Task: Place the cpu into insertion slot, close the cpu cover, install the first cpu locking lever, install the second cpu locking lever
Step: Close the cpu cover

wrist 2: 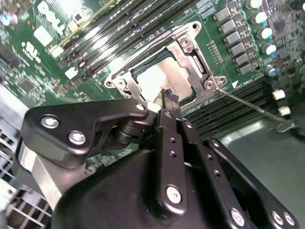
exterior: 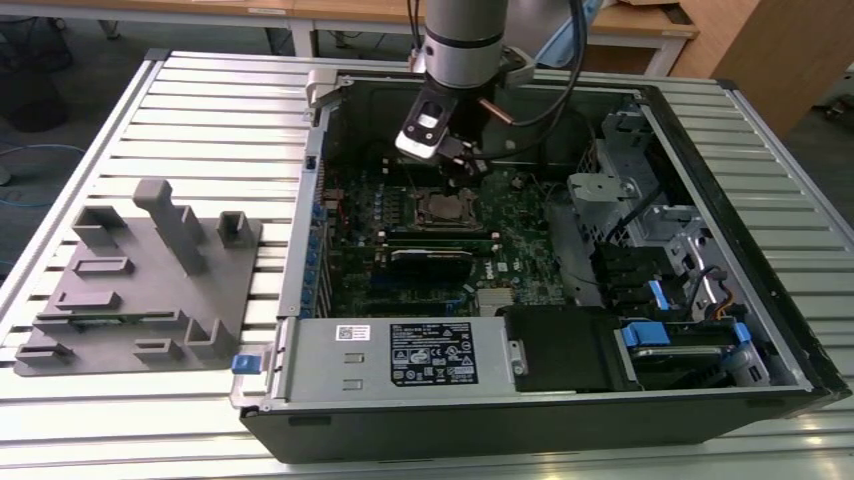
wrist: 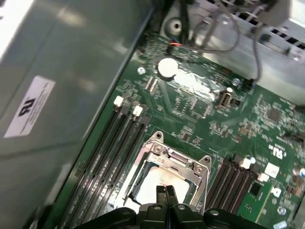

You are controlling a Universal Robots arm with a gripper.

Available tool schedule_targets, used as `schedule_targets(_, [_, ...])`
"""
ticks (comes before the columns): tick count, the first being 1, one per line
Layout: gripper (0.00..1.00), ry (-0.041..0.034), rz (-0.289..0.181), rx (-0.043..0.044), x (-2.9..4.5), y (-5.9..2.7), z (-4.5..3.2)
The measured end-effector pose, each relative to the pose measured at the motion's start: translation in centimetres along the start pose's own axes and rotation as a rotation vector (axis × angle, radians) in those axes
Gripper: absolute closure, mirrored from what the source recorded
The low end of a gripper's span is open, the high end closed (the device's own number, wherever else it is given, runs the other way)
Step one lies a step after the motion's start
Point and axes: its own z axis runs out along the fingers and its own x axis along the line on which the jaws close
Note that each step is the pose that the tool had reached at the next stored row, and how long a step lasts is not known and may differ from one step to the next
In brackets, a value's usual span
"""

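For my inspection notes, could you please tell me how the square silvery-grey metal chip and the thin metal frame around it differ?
The silvery-grey metal chip is a solid, plain plate; the thin metal frame is open, with a large window. The chip looks pale and bright; the frame is darker grey. The chip lies inside; the frame rings it. Both are square and lie flat.

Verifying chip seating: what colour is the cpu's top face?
Silvery-grey, on the flat square metal-topped cpu; it shows best in the second wrist view.
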Motion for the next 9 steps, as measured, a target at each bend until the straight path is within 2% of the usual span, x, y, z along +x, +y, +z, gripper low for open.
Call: schedule_targets(9, [0.89, 0.0098, -0.163, -0.0056, 0.00, -0.01, 0.06])
